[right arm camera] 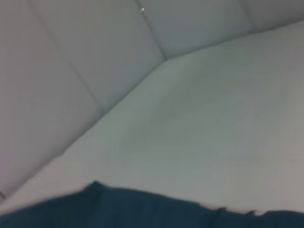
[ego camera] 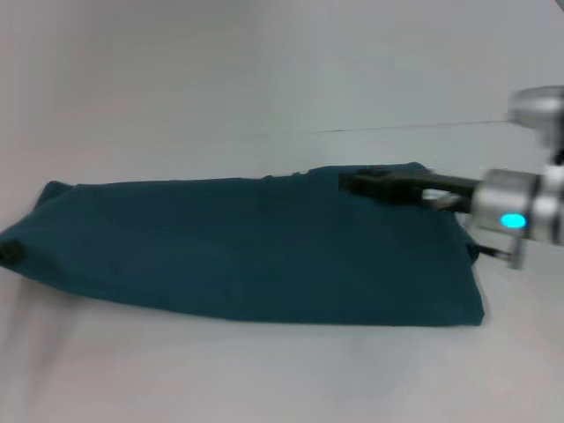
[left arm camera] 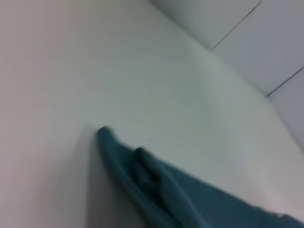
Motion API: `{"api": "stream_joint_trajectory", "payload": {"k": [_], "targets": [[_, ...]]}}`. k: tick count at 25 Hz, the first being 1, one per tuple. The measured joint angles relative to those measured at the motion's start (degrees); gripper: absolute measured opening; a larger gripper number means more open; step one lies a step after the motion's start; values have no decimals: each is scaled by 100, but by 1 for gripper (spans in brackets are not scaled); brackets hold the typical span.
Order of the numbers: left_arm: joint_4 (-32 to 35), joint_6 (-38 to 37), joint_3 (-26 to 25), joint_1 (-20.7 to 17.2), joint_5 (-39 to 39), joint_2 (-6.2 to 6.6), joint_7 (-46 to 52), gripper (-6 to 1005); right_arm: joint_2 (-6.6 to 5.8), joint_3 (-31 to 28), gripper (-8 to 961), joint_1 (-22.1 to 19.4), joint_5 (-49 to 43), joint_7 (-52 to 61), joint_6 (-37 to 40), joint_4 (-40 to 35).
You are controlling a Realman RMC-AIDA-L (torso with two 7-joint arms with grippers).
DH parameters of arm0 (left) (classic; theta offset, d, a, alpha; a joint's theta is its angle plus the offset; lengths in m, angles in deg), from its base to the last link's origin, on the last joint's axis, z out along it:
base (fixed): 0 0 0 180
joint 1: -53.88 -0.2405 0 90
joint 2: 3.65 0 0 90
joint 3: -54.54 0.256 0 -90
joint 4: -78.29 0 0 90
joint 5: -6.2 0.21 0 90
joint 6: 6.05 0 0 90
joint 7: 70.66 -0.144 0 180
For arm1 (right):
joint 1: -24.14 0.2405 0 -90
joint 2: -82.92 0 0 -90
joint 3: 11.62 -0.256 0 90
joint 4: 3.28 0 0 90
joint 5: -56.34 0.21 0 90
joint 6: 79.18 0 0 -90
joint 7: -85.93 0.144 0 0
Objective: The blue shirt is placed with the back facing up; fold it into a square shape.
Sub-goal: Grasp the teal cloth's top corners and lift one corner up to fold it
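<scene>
surface: white table (ego camera: pixel 264 97) | on it: blue shirt (ego camera: pixel 256 251), folded

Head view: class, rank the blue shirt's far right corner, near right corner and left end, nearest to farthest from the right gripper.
1. Far right corner of the blue shirt, just right of the right gripper.
2. Near right corner, on the robot's side.
3. Left end, far across, by the left gripper.

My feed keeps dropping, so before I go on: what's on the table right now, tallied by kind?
Shirts: 1, the blue shirt, folded into a long band on the table.
Grippers: 2, the right gripper over the shirt's right end, the left gripper at its left end.
Total: 3.
</scene>
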Motion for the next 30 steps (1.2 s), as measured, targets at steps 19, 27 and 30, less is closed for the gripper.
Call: {"api": "stream_joint_trajectory", "payload": {"k": [19, 27, 30], "targets": [[151, -907, -141, 227, -1048, 148, -165, 27, 127, 1070, 6, 1600, 288, -1488, -1984, 1932], [150, -1199, -127, 391, -1309, 211, -166, 26, 170, 1511, -1, 1855, 264, -1493, -2012, 2174], [150, -1333, -118, 475, -1352, 237, -166, 26, 183, 1623, -1, 1953, 260, -1494, -1998, 2289]]}}
